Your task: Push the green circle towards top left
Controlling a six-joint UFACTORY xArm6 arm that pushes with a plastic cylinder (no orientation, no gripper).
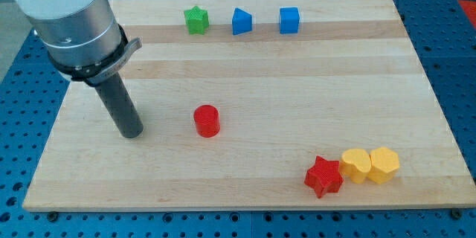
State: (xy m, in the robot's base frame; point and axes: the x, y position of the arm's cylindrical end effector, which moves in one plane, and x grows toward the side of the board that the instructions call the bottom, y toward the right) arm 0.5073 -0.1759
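No green circle shows in the camera view; the only green block is a green star (196,20) near the view's top. My tip (132,133) rests on the wooden board (297,82) at the view's left. A red cylinder (207,120) stands about a hundred pixels to the right of the tip, apart from it. The arm's grey body (71,22) covers the board's top left corner and hides whatever lies there.
A blue triangular block (242,21) and a blue cube (289,20) stand to the right of the green star. At the bottom right, a red star (323,176), a rounded yellow block (355,165) and a yellow hexagon (384,164) sit touching in a row.
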